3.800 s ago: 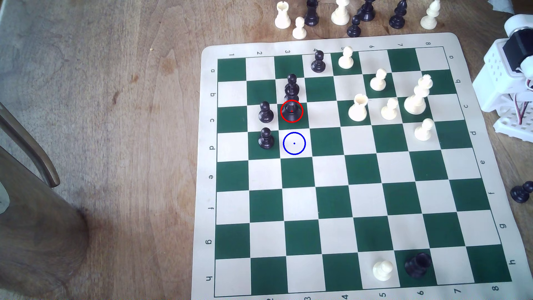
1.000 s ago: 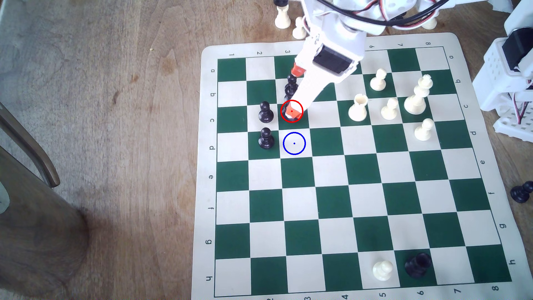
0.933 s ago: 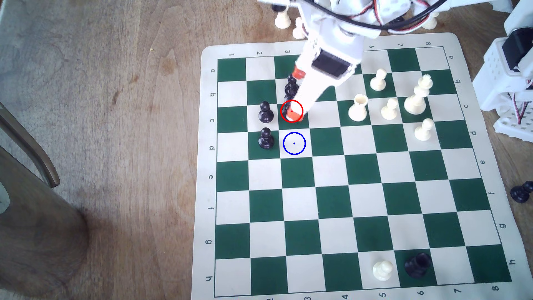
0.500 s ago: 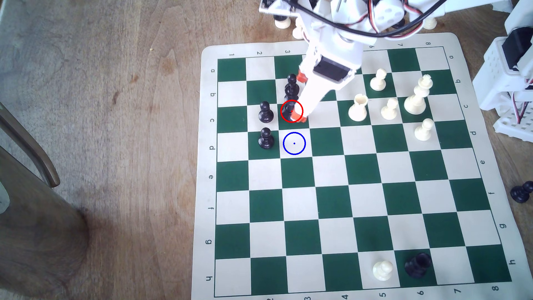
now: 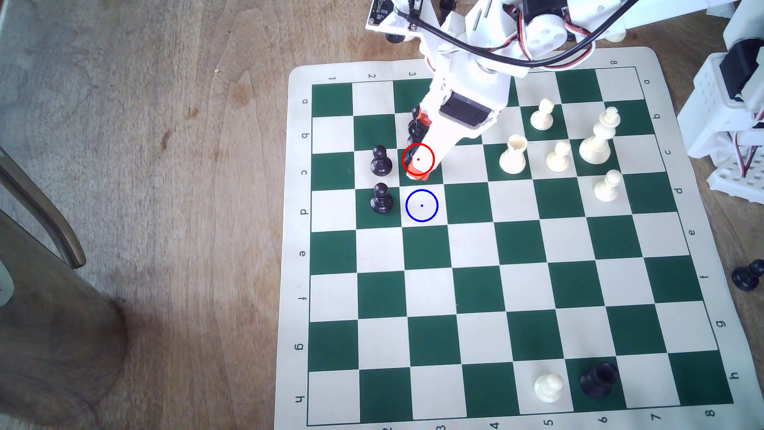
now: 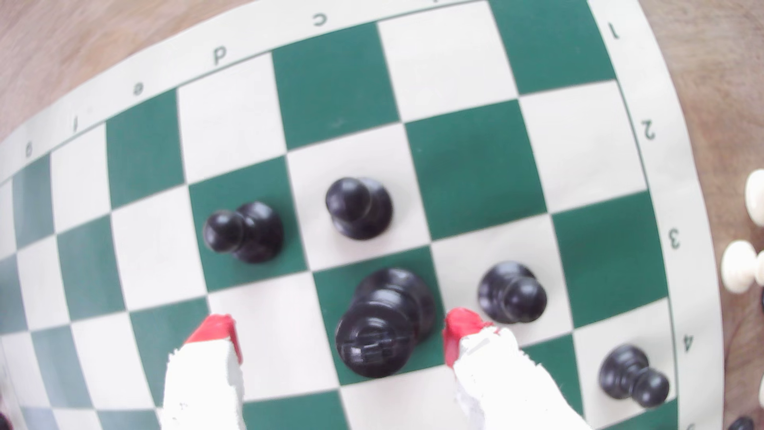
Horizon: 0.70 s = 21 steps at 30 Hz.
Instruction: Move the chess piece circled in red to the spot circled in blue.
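The chessboard (image 5: 512, 248) lies on the wooden bench (image 5: 165, 165). The hand (image 6: 341, 339) is spread, its red-tipped fingers (image 6: 217, 330) flanking but not touching the chess piece circled in red (image 6: 384, 322), which stands upright on green square c3, long axis vertical. A black pawn (image 6: 512, 293) stands just beside one fingertip; the spot circled in blue (image 5: 421, 205), the adjoining cream square, is bare.

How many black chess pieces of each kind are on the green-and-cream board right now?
Short round-headed black pawns: 4
Tall glossy black piece with a broad round base: 1
Squat black castle-topped rook: 1
Total: 6
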Tool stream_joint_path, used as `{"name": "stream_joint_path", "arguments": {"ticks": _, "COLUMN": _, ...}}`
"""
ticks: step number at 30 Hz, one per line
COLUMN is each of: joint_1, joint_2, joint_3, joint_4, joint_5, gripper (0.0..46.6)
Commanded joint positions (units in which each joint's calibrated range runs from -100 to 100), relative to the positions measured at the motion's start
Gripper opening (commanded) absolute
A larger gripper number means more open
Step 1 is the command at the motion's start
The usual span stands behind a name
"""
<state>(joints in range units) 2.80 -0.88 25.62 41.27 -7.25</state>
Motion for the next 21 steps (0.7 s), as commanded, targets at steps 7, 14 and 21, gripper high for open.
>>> {"name": "stream_joint_path", "arguments": {"ticks": 7, "joint_1": -0.03, "joint_2": -0.65, "joint_3": -3.5, "joint_4": -1.96, "joint_5": -1.42, "gripper": 25.5}}
{"name": "stream_joint_path", "arguments": {"ticks": 14, "joint_1": -1.75, "joint_2": -2.01, "joint_3": -3.77, "joint_4": -0.82, "joint_5": -2.0, "gripper": 24.3}}
{"name": "stream_joint_path", "arguments": {"ticks": 21, "joint_1": -2.76, "joint_2": -2.01, "joint_3": -3.95, "joint_4": -0.82, "joint_5": -2.25, "gripper": 24.9}}
